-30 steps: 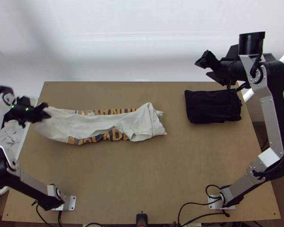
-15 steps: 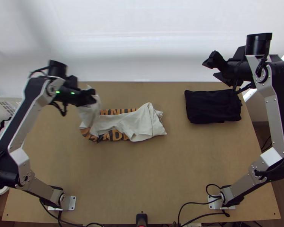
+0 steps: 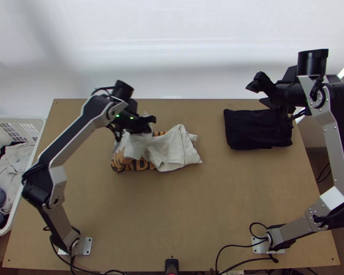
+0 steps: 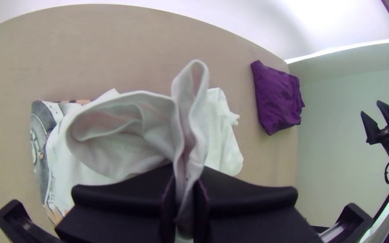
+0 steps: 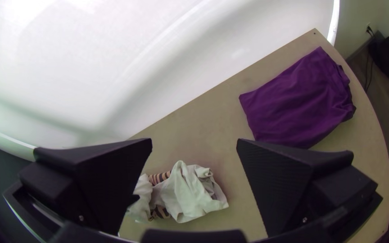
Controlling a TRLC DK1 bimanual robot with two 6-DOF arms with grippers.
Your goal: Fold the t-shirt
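Note:
In the top view my left gripper (image 3: 152, 123) is over the middle of the white t-shirt (image 3: 179, 149), shut on a raised part of its cloth. The left wrist view shows the left gripper (image 4: 184, 193) pinching this cloth, which rises in a loop between the fingers. Part of the shirt's printed side (image 3: 133, 165) shows below the held cloth; the shirt's far end lies bunched on the table. My right gripper (image 3: 253, 94) stands open and empty near the back right; in the right wrist view the right gripper (image 5: 194, 146) has its fingers wide apart.
A dark folded cloth (image 3: 258, 129) lies on the table at the back right, just below the right gripper. At the left edge stands a white basket (image 3: 21, 195) with clothes inside. Bare tabletop (image 3: 172, 211) stretches in front of the shirt.
My left gripper has moved right from the shirt's left end, carrying that end over the rest, so the shirt is now shorter. The right arm has shifted slightly to the right.

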